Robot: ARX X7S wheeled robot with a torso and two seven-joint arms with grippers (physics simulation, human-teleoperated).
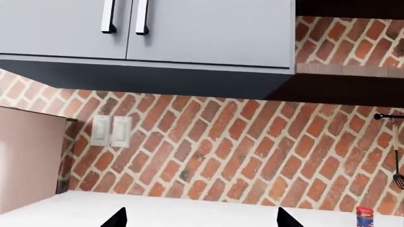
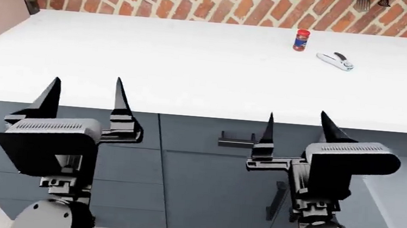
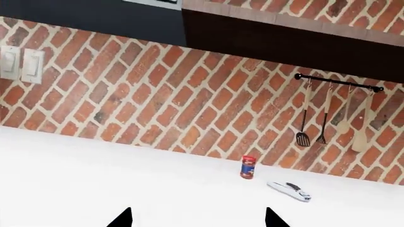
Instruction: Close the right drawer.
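Both grippers point up in front of the white counter (image 2: 157,61). My left gripper (image 2: 88,80) is open and empty; its two black fingertips show in the left wrist view (image 1: 201,213). My right gripper (image 2: 297,115) is open and empty, as the right wrist view (image 3: 198,213) also shows. A lighter blue-grey panel (image 2: 399,211) juts out at the lower right edge, to the right of my right gripper; it looks like part of the right drawer, and its inside shows, but no handle. Between the arms is a drawer front with a black handle (image 2: 236,140).
A red-capped jar (image 2: 302,40) and a white and black tool (image 2: 335,60) lie on the counter's far right. A brick wall (image 3: 158,94) with a utensil rail (image 3: 338,81) and light switches (image 1: 111,130) stands behind. Grey upper cabinets (image 1: 189,33) hang above. A pinkish tall panel (image 1: 28,156) stands at the left.
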